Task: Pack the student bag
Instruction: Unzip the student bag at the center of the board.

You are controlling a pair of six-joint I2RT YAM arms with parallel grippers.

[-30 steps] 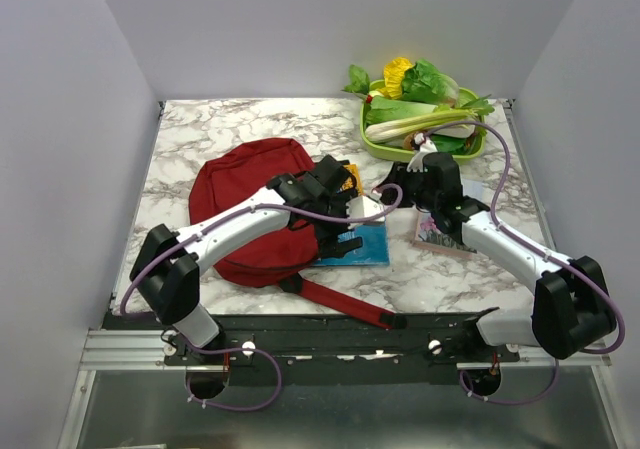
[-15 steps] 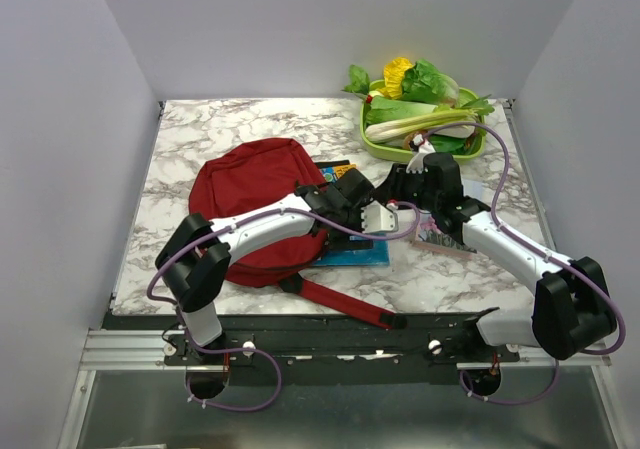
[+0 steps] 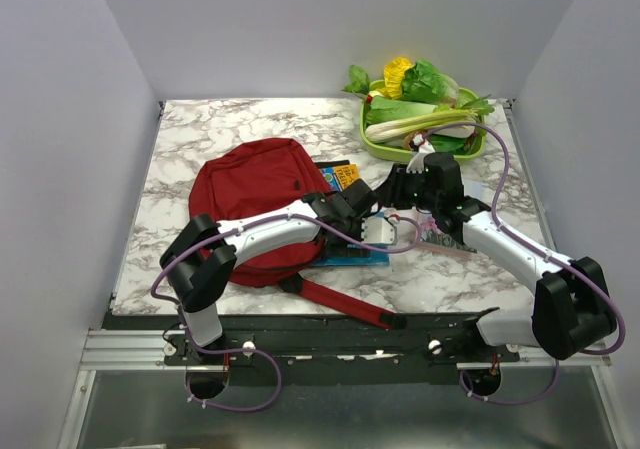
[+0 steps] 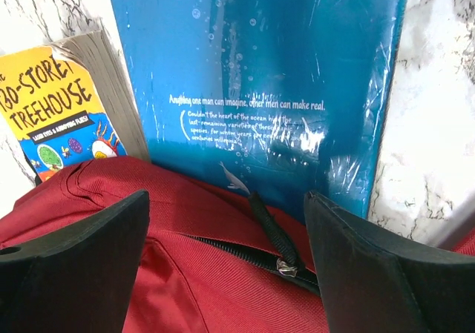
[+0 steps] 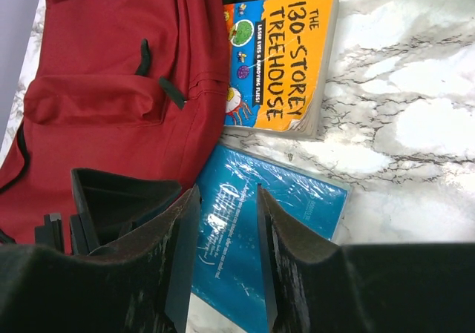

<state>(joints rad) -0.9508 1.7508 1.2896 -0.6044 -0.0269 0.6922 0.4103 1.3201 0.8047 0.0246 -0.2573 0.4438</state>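
The student bag (image 3: 250, 194), dark red fabric, lies flat at the left middle of the table. My left gripper (image 3: 362, 229) hovers over its right edge. In the left wrist view this gripper (image 4: 226, 199) is wide open above the bag's fabric (image 4: 185, 274), with a black zipper and its metal pull (image 4: 286, 268) between the fingers, untouched. A blue shrink-wrapped book (image 4: 260, 88) lies partly under the bag's edge, an orange "Treehouse" book (image 4: 59, 103) beside it. My right gripper (image 3: 396, 189) hangs part-open (image 5: 226, 192) above the blue book (image 5: 260, 236), holding nothing.
A green tray (image 3: 372, 145) heaped with vegetables sits at the back right. A pinkish book (image 3: 440, 237) lies under the right arm. The bag's long red strap (image 3: 345, 307) with a black end trails toward the front edge. Grey walls enclose three sides.
My left gripper has come down and shifted a little over the bag's right edge, uncovering the orange book. Its jaws narrowed slightly. The right arm has barely moved.
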